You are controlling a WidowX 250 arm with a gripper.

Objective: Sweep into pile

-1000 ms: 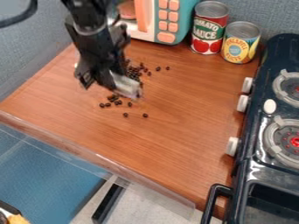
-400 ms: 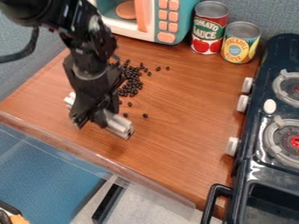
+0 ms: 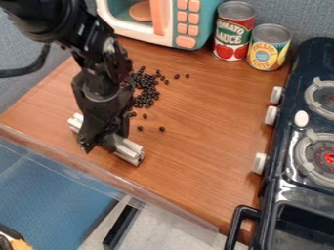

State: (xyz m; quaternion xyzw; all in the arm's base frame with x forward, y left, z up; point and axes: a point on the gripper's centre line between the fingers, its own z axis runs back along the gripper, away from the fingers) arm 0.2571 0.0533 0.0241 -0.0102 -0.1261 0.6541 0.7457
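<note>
At the left of the wooden counter, near its front edge, the black gripper [image 3: 100, 140] hangs down, shut on a whitish bar [image 3: 128, 150]. The bar sticks out on both sides of the gripper, its right end lower in the view. Up and to the right of the gripper lies a cluster of dark beans [image 3: 147, 91], partly hidden by the arm. Several beans are scattered around it: a loose bean [image 3: 161, 129] and another near it lie between the cluster and the bar, and others lie to the cluster's upper right.
A toy microwave [image 3: 189, 24] stands at the back, with a tomato sauce can [image 3: 233, 31] and a yellow can [image 3: 269, 48] beside it. The toy stove [image 3: 287, 146] borders the counter's right side. A clear rim [image 3: 130, 188] runs along the front edge.
The gripper has moved with the bar from beside the beans toward the counter's front edge, uncovering more of the cluster. The lower beans in view still sit where they were.
</note>
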